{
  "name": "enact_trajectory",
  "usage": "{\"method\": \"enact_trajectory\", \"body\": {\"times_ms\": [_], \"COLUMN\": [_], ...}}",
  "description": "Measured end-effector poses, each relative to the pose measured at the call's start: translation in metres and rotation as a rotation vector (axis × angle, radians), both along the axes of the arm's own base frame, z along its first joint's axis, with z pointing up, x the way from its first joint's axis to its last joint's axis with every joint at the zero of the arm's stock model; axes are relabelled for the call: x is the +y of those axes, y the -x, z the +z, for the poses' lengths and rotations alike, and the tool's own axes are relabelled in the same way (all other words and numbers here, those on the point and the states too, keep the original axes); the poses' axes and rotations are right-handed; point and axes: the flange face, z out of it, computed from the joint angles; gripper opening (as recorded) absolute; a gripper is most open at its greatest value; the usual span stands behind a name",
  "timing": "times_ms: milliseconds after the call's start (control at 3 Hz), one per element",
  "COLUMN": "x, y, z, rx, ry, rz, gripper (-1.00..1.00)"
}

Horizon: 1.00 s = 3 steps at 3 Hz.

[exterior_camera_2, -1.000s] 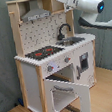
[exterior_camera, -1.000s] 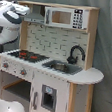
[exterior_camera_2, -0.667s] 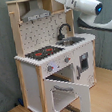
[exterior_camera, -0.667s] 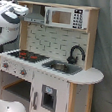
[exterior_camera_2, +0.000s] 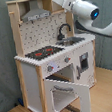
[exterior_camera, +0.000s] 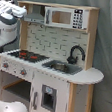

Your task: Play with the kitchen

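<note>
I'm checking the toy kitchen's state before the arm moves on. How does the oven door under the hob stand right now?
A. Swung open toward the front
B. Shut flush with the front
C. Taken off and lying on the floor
A: in the second exterior view the oven door of the kitchen hangs open in front of the dark oven opening below the hob.

the kitchen (exterior_camera_2: 53,67) looked like pale matt wood with smooth white panels; its faucet (exterior_camera: 76,53) was glossy black, the sink (exterior_camera: 62,67) dull metallic grey. the arm (exterior_camera_2: 81,7) was glossy white plastic.
</note>
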Motion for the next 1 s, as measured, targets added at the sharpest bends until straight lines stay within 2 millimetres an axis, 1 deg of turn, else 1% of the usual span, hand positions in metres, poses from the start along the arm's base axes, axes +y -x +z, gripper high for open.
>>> {"method": "enact_trajectory", "body": {"times_ms": [1000], "x": [0.020], "y": [0.002], "z": [-0.020], "rx": [-0.097], "ry": [-0.153], "rz": [-0.072], "gripper": [1.00]}}
